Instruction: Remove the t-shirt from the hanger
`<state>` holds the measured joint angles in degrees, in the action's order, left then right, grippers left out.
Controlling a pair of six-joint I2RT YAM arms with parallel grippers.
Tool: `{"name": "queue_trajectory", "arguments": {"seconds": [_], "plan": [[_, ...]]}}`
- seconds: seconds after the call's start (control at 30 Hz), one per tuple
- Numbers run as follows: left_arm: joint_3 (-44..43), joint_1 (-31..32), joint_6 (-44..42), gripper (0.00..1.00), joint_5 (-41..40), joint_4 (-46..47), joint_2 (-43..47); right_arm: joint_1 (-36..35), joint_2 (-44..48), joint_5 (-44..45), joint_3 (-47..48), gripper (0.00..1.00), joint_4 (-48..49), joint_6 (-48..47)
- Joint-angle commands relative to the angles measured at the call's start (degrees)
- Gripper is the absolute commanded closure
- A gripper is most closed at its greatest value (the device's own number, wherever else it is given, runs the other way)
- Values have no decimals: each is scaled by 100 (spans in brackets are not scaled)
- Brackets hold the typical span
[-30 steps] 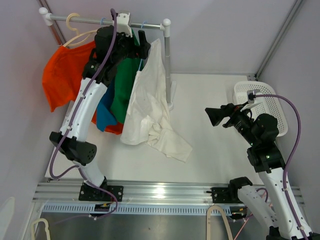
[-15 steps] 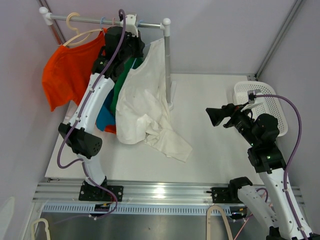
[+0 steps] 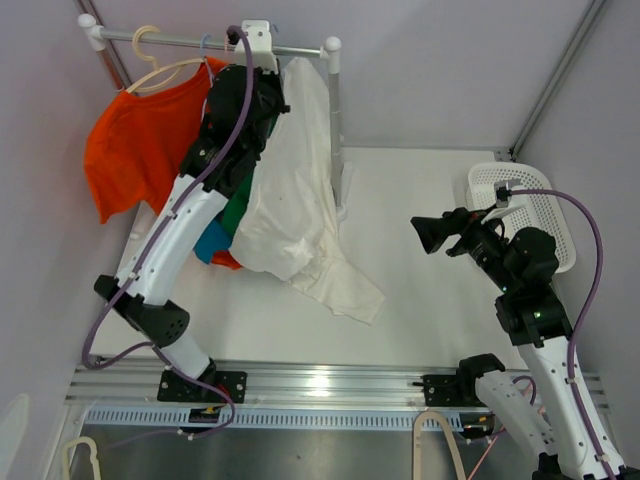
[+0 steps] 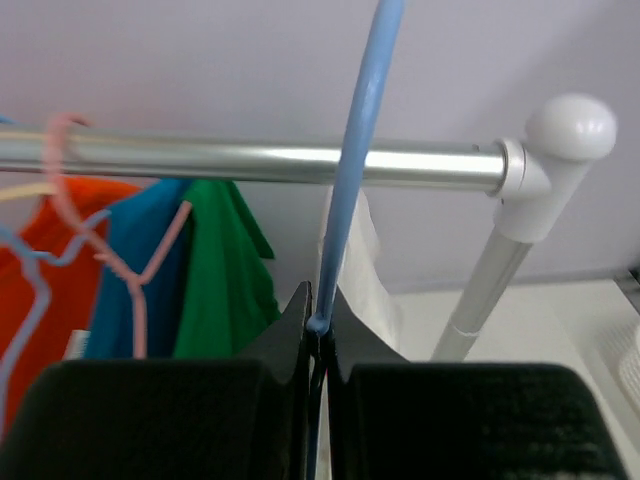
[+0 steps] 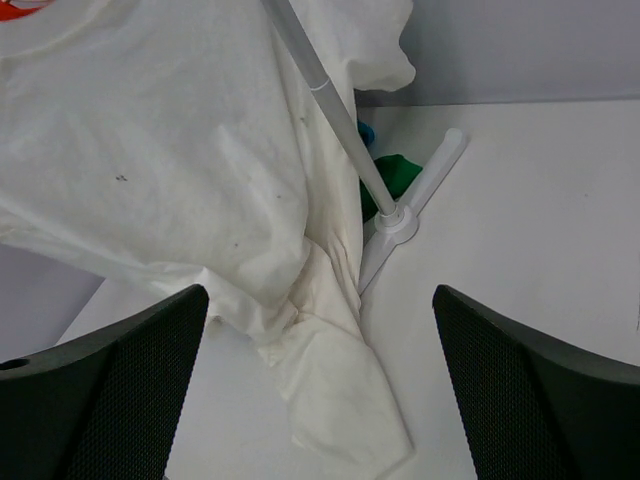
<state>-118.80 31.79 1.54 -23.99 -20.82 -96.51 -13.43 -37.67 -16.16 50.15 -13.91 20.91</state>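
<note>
A white t-shirt (image 3: 290,200) hangs at the right end of the clothes rail (image 3: 190,42), its lower part trailing onto the table. It hangs from a blue hanger (image 4: 352,170) whose hook rises over the rail (image 4: 250,165). My left gripper (image 4: 320,325) is shut on the base of that blue hook, just below the rail; in the top view the left gripper (image 3: 262,75) sits against the shirt's collar. A strip of white cloth (image 4: 370,270) shows behind the jaws. My right gripper (image 3: 425,232) hovers open to the right, facing the shirt (image 5: 180,150) with nothing between its fingers (image 5: 320,300).
An orange shirt (image 3: 135,140), a blue one (image 3: 208,240) and a green one (image 3: 238,215) hang left of the white shirt. A pink hanger (image 4: 65,170) hooks the rail. The rack's post (image 3: 335,110) and foot (image 5: 400,225) stand behind the shirt. A white basket (image 3: 535,215) sits far right.
My left gripper has shut on the blue hanger's hook and risen a little. The white t-shirt has lifted slightly with it. The right arm has not moved.
</note>
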Motion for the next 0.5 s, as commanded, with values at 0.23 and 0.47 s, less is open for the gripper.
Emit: {"name": "queue_trajectory", "arguments": {"seconds": [0.23,0.47], "plan": [[647,564,-163,99,-2468,1124,984,-326,-530,-1789,380,0,64,-349],[1121,995,1532,99,-3427,-563,1573,-2574,-1128,-1269,724,1,256,-1070]]}}
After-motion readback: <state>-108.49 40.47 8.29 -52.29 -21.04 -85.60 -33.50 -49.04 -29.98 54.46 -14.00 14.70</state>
